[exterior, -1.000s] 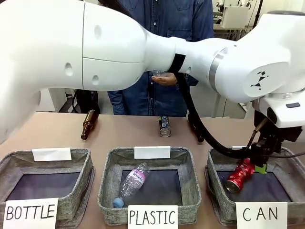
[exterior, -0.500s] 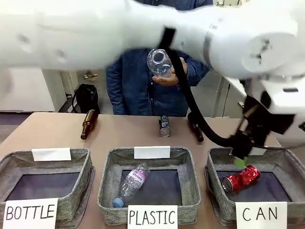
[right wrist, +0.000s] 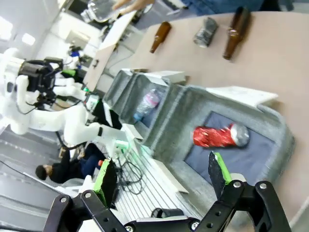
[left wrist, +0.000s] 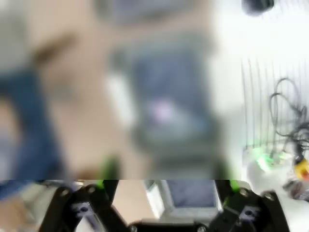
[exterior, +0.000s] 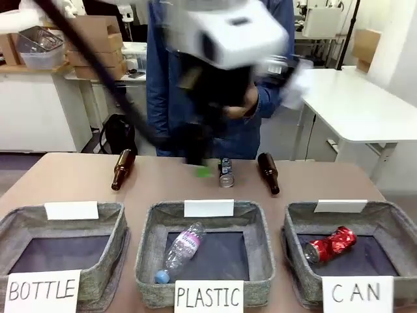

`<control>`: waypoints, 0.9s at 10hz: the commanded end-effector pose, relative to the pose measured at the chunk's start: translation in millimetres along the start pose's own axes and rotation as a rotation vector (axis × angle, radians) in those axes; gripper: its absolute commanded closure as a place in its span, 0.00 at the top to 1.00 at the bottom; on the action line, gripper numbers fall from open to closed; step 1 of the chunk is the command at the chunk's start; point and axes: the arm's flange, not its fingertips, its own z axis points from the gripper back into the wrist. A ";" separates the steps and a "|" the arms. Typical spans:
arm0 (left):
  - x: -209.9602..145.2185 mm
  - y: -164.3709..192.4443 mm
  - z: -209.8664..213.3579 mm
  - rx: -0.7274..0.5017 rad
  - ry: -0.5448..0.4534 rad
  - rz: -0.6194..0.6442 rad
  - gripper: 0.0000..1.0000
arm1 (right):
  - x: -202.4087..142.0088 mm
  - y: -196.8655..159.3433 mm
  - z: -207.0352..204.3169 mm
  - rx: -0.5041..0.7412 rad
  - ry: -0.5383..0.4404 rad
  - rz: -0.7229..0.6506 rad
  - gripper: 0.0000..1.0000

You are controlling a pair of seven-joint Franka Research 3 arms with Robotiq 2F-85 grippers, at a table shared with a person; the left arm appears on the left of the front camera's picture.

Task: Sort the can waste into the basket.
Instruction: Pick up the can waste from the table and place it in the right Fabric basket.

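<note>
A crushed red can (exterior: pixel 329 243) lies on the dark bottom of the grey basket (exterior: pixel 291 255) signed "CAN", at the front right. It also shows in the right wrist view as the red can (right wrist: pixel 219 136) inside the basket (right wrist: pixel 277 133). A dark printed can (exterior: pixel 225 173) lies on the table at the far middle. My left gripper (exterior: pixel 199 164) is motion-blurred just left of that can, above the table. Its jaws stand open with nothing between them, as the left gripper (left wrist: pixel 166 175) shows in its wrist view. My right gripper (right wrist: pixel 161 179) is open and empty, off to the side of the CAN basket.
Two brown bottles (exterior: pixel 122 168) (exterior: pixel 268 172) lie at the far side of the table. A clear plastic bottle (exterior: pixel 181 251) lies in the PLASTIC basket (exterior: pixel 146 261). The BOTTLE basket (exterior: pixel 120 225) stands at the left. A person stands across the table, a hand (right wrist: pixel 130 5) holding a clear bottle.
The red can left my left gripper and came to rest in the CAN basket. My left arm then rose and swung left to the far middle of the table.
</note>
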 end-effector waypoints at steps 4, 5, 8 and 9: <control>-293.1 -65.4 12.6 -0.125 -0.430 0.857 1.00 | 43.7 82.5 -146.9 0.290 0.143 0.019 1.00; -339.0 -66.9 -3.2 -0.183 -0.572 1.095 1.00 | 49.6 83.6 -153.3 0.338 0.150 -0.020 1.00; -428.8 -66.0 -60.6 -0.087 -0.887 1.414 1.00 | 56.0 85.4 -158.6 0.335 0.149 0.002 1.00; -438.6 -60.9 -85.8 -0.153 -1.117 1.320 1.00 | 56.0 85.4 -158.6 0.335 0.149 0.002 1.00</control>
